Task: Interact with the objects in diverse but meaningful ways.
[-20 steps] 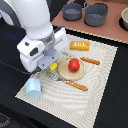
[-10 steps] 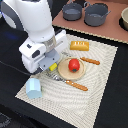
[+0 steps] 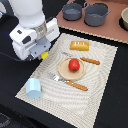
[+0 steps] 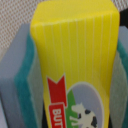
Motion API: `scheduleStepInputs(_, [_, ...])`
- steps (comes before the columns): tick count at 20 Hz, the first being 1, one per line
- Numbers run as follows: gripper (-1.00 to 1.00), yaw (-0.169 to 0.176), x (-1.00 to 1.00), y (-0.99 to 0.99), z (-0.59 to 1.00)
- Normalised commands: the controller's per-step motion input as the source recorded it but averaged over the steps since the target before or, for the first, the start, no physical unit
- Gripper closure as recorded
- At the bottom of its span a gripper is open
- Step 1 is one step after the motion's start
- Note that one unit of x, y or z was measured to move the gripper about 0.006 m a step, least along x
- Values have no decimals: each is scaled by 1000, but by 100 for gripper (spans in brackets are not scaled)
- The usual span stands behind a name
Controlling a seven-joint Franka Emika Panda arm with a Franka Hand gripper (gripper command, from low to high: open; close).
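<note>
One claw (image 4: 70, 65), one yellow butter box (image 4: 75, 70) clamped between its green pads (image 4: 27, 75), raised above the placemat (image 3: 105, 80) at the exterior view's left. A loose grip could drop it onto the placemat's edge or the black table.

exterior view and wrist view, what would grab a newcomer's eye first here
The wrist view is filled by a yellow butter box clamped between the gripper's green pads. In the exterior view, a red tomato sits on a plate at the middle of the striped mat, beside the bulky white gripper.
</note>
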Motion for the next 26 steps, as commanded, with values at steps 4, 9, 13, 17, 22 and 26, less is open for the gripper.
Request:
scheduleStepInputs(4, [100, 210, 386, -43, 224])
scheduleStepInputs(9, [100, 229, 357, -1, 69])
scheduleStepInputs(13, [100, 225, 397, 0, 1])
scheduleStepInputs(17, [100, 169, 574, 0, 66])
scheduleStepInputs(22, [100, 102, 711, -6, 139])
scheduleStepInputs(26, [100, 145, 627, 4, 83])
